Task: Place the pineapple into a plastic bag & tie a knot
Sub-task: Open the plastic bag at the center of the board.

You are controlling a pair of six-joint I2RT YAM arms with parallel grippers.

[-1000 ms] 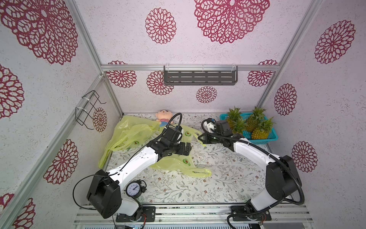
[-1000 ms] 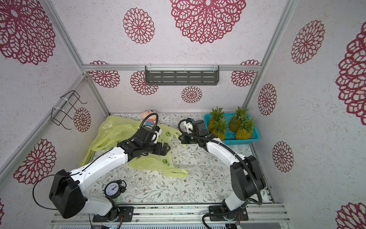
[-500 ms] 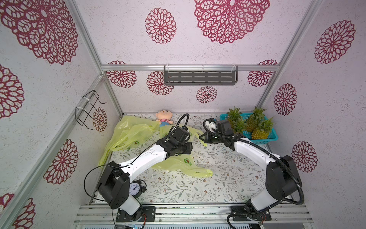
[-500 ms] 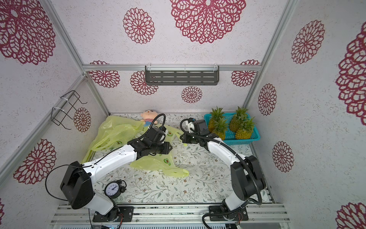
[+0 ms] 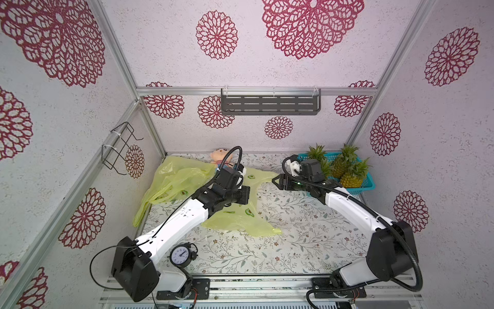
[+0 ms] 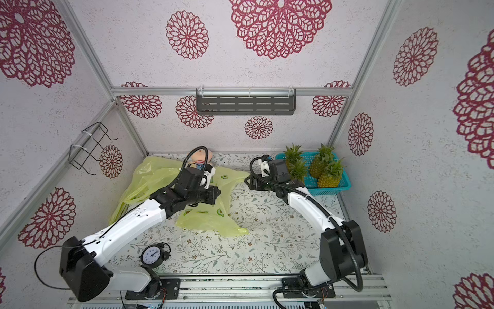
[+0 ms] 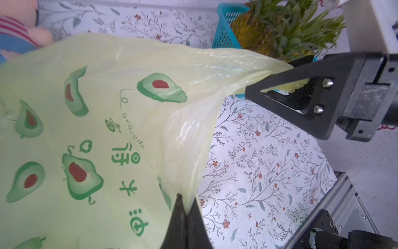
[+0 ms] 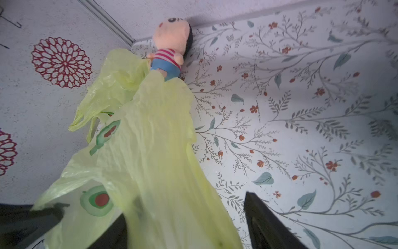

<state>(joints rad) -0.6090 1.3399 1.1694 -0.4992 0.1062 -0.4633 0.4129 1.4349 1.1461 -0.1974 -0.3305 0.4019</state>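
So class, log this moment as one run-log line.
left gripper: shut on yellow-green avocado-print plastic bag | right gripper: open, bag draped between jaws | pineapples: in blue plastic basket

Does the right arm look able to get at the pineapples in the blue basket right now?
Probably yes: the right gripper is beside the blue basket of pineapples, nothing between, jaws open. But a handle of the plastic bag lies between those jaws and may drag along.

The bag (image 7: 97,133) bears the word "avocado" in thin green letters, seen in the left wrist view, running below a printed avocado half. Beside it stand larger green Chinese characters, turned sideways and not surely readable. The clock (image 5: 181,256) dial carries numerals too small to read.
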